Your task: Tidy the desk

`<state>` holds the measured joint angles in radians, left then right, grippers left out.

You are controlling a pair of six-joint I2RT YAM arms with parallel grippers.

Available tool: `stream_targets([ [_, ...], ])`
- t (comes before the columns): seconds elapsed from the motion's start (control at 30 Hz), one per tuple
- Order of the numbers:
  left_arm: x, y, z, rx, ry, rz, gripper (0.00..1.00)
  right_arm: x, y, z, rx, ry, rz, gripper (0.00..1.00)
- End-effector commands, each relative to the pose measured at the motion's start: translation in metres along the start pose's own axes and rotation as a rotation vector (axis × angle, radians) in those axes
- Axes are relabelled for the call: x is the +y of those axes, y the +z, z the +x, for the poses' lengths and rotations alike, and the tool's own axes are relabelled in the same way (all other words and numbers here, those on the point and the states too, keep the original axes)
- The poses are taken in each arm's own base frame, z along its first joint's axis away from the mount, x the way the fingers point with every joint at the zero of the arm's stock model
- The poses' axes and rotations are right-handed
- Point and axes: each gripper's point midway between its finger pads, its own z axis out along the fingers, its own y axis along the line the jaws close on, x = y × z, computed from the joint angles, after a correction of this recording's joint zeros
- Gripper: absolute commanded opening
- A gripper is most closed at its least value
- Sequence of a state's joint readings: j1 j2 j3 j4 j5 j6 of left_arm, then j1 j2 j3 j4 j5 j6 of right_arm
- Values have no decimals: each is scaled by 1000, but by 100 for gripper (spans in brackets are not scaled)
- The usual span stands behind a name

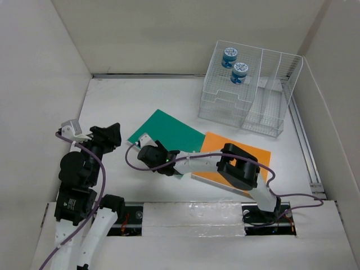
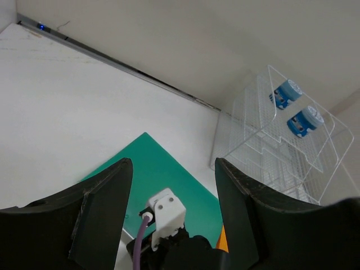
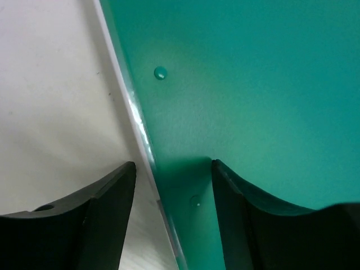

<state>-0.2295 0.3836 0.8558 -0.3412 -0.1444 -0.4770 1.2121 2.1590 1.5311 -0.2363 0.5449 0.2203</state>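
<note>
- The beige wall panels [image 1: 169,34] close the space in on the left, far and right sides; they are plain and unmarked.
- The desk [image 1: 124,101] fills the floor of this enclosure, running from the arm bases at the near edge to the far wall. Its top is flat, matte and white, with faint scuffs in the right wrist view.
- A thin metal rail [image 1: 146,76] runs where the desk meets the far wall.
- A clear wire-mesh rack [image 1: 270,121] stands in the far right corner of the desk, with stepped trays on its left and upright slots on its right.
- A green sheet [image 1: 169,132] lies flat near the middle of the desk, turned at an angle.
- An orange sheet [image 1: 212,142] lies just right of the green one, partly under the right arm.
- The left gripper [image 1: 116,136] is raised over the left part of the desk with its jaws wide and nothing between them.
- The right gripper [image 1: 143,154] sits low at the near left edge of the green sheet, jaws parted either side of that edge, clamping nothing.
- Two blue-capped jars [image 1: 229,56] [image 1: 239,72] lie side by side on the rack's top tray.
- A purple cable [image 1: 95,163] loops along each arm.
</note>
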Motion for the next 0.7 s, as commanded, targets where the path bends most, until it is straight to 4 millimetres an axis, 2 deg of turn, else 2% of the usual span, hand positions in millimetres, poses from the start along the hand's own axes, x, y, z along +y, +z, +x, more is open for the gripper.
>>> stream_targets([
  [0.0,-24,-11,-31,-79,-27,86,56,-12,12,27,76,-85,80,61],
  [0.03,-24,-11,-31,-79,-27,87,56,-13,17,36,96,-103,91,50],
  [0.1,-24,-12,-32,-83,-26,89,56,-12,22,38,107,-102,107,44],
  [0.13,-23,-12,-31,-80,-26,85,56,-14,26,44,122,-109,128,34],
  [0.2,-23,-12,-31,-81,-24,84,56,-13,28,43,116,-104,134,26],
  [0.23,-23,-13,-31,-83,-25,85,56,-13,29,42,107,-98,135,13],
  [0.3,-23,-13,-31,-84,-25,84,56,-14,29,41,99,-86,143,0],
  [0.43,-23,-12,-32,-87,-25,82,56,-11,15,17,13,-34,119,0],
  [0.47,-23,-12,-32,-88,-26,83,56,-12,9,10,-8,-17,105,0],
  [0.5,-22,-11,-32,-88,-25,81,56,-16,-14,-20,-77,37,70,0],
  [0.57,-24,-10,-33,-90,-31,86,57,-11,-39,-42,-159,90,-39,0],
  [0.6,-25,-10,-32,-85,-32,91,58,-25,-69,-75,-245,152,-80,0],
  [0.67,-28,-10,-32,-73,-42,102,67,-32,-90,-91,-292,197,-187,0],
])
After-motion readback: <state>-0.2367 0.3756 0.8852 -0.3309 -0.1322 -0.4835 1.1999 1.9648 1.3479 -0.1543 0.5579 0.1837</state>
